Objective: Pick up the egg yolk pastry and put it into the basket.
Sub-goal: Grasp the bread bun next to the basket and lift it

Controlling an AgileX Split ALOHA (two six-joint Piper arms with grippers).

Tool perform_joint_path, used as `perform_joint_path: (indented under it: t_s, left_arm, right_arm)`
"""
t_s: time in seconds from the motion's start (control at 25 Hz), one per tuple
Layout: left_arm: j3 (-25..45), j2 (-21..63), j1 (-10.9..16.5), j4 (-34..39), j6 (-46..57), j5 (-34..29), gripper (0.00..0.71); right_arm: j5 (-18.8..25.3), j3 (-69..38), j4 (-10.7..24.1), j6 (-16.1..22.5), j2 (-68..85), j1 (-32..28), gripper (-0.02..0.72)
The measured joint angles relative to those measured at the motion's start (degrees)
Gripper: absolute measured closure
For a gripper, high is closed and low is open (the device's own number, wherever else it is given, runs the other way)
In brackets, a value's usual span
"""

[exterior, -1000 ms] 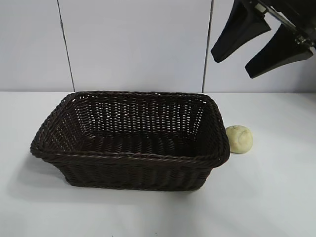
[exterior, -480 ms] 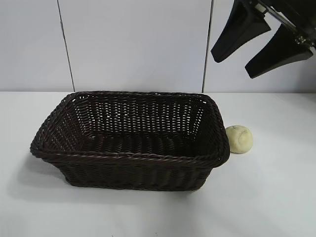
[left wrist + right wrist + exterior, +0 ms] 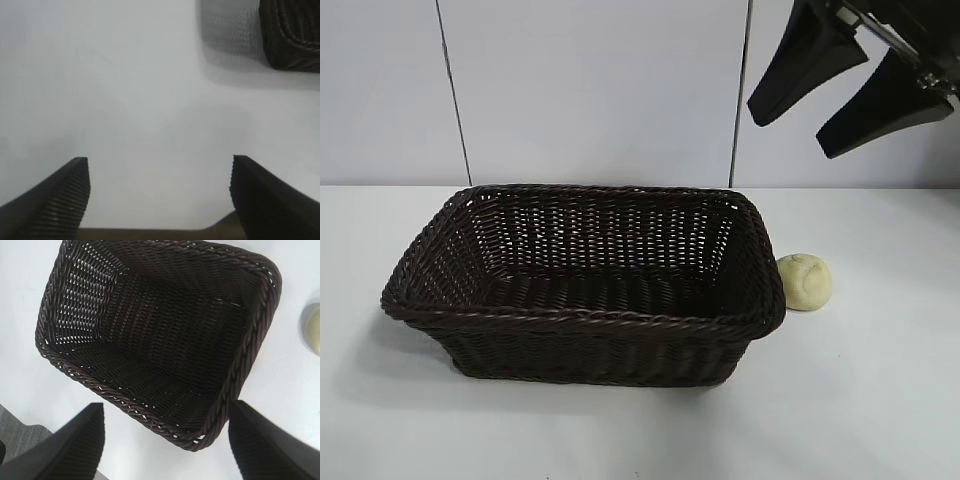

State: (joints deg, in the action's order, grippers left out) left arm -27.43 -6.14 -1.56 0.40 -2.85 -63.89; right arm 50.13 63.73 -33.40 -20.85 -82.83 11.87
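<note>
- Egg yolk pastry (image 3: 805, 281): pale yellow dome, on the white bench (image 3: 880, 400), touching or just beside the basket's right end wall; toward the bench's right side, nearer the rear edge than the front. Not yet picked up.
- Basket (image 3: 582, 318): dark woven wicker, rectangular, flared sides, braided rim; empty; mid-bench, long side toward the front edge.
- Right pincer (image 3: 840, 105): hangs high above the rear right of the bench, higher than the pastry and well apart from it; jaws spread wide, holding nothing.
- Left pincer (image 3: 159, 192): seen only by its own wrist camera, over bare bench with one basket corner near; jaws wide, empty.
- Step in hand, judged: reach for the pastry. Advice: bring the right pincer across to the pastry, then down, straddle the dome with one finger clear of the wicker wall, close gently as the bun looks soft, lift above the rim before carrying across.
- Against the earlier exterior frames: pastry, basket and right pincer show no change.
</note>
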Motion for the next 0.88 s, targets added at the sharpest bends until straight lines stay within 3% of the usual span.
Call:
perform_joint_path:
  t_s: [0.12, 0.28, 0.36, 0.6, 0.72, 0.88]
  left_arm:
    - [0.0, 6.2, 0.0, 0.0, 0.0, -0.3, 0.148]
    - [0.0, 6.8, 0.0, -0.1, 0.0, -0.5, 0.148]
    - [0.0, 6.8, 0.0, -0.1, 0.0, -0.5, 0.148]
    - [0.0, 6.8, 0.0, -0.1, 0.0, -0.5, 0.148]
    - [0.0, 6.8, 0.0, -0.1, 0.0, -0.5, 0.148]
    - [0.0, 6.8, 0.0, -0.1, 0.0, -0.5, 0.148]
  right_arm:
    - [-0.1, 0.0, 0.0, 0.0, 0.0, 0.0, 0.197]
    - [-0.1, 0.0, 0.1, 0.2, 0.0, 0.0, 0.197]
    - [-0.1, 0.0, 1.5, 2.2, 0.0, 0.0, 0.197]
    - [0.6, 0.0, 15.5, 12.3, 0.0, 0.0, 0.127]
    - [1.8, 0.0, 21.8, 13.6, 0.0, 0.0, 0.121]
    - [2.0, 0.0, 25.2, 13.8, 0.0, -0.1, 0.114]
